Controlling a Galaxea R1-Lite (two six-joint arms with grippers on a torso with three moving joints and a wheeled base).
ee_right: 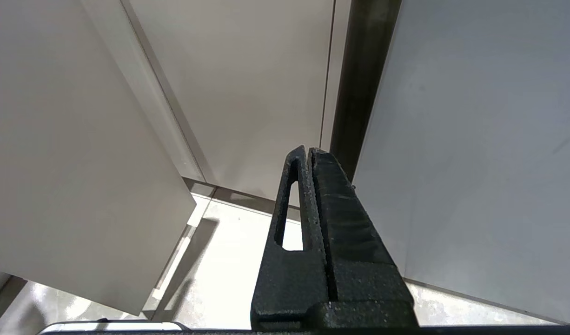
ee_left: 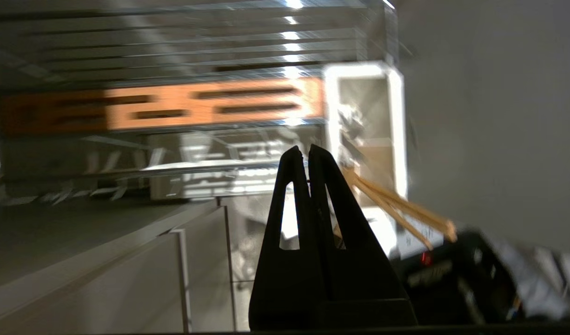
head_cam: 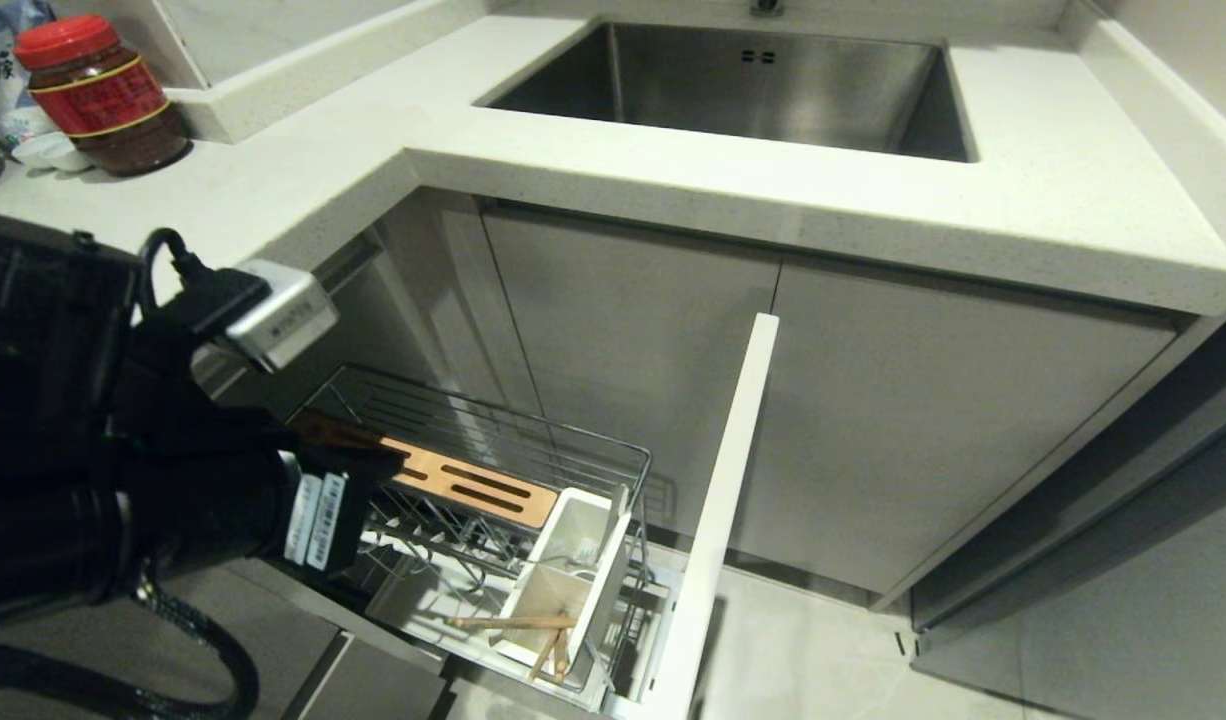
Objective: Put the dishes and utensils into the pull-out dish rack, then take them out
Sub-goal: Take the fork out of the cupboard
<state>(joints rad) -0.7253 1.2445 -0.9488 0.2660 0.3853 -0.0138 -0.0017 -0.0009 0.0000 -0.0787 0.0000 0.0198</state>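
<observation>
Pressing together with nothing between them, the jaws of the left gripper (ee_left: 307, 151) are empty. In the left wrist view they point toward the pull-out dish rack (head_cam: 533, 450), and this view is blurred. The jaws of the right gripper (ee_right: 308, 151) are also pressed together and hold nothing; this gripper hangs in front of plain cabinet doors (ee_right: 248, 83), above a pale floor (ee_right: 220, 260).

In the head view the left arm (head_cam: 173, 480) fills the lower left and reaches over the near end of the rack. The rack stands pulled out from under the bench (head_cam: 673, 170). Its chrome wire basket carries a slotted wooden strip (head_cam: 473, 485) along the top. Beside the strip's end stand the white utensil cups (head_cam: 573, 570). The chopsticks (head_cam: 533, 625) lie in the nearer cup, tilted, with their ends sticking out over its edge. What the farther cup holds cannot be told. Below the wires lies the white drip tray (head_cam: 413, 610). The white front panel (head_cam: 723, 500) stands at the outer end of the rack.

On the bench, the steel sink (head_cam: 753, 85) is set into the top. A jar with a red lid (head_cam: 98, 95) stands at the far left of the bench, well apart from the rack.
</observation>
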